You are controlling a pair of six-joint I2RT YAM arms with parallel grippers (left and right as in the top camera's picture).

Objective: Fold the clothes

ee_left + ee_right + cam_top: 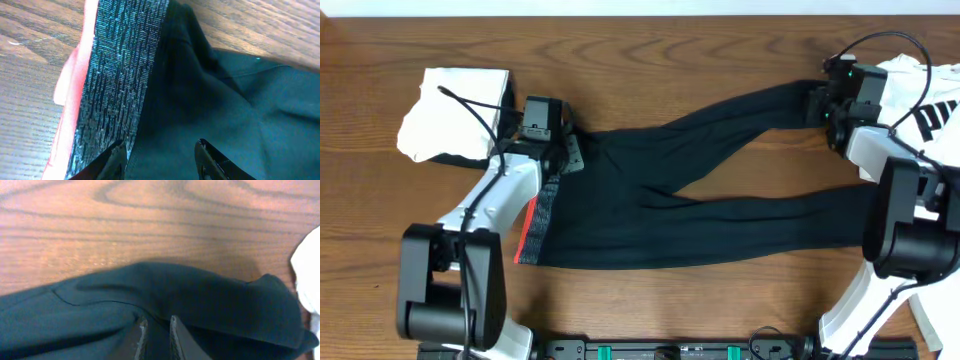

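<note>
Leggings (700,200) lie flat and unfolded on the desk (620,50): left end effector (160,162) spread over the waistband (115,75), right end effector (157,335) pinching one cuff (225,300); every fold remains to be made.

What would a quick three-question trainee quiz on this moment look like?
1. True or false: the right gripper sits at the end of one leg of the black leggings.
2. Where are the fingers of the left gripper? A) at the waistband end of the leggings B) at a leg cuff C) over bare wood
3. Fill in: beside the grey patterned waistband, the edge strip is coloured ____.

Key: 1 true; 2 A; 3 red.
</note>
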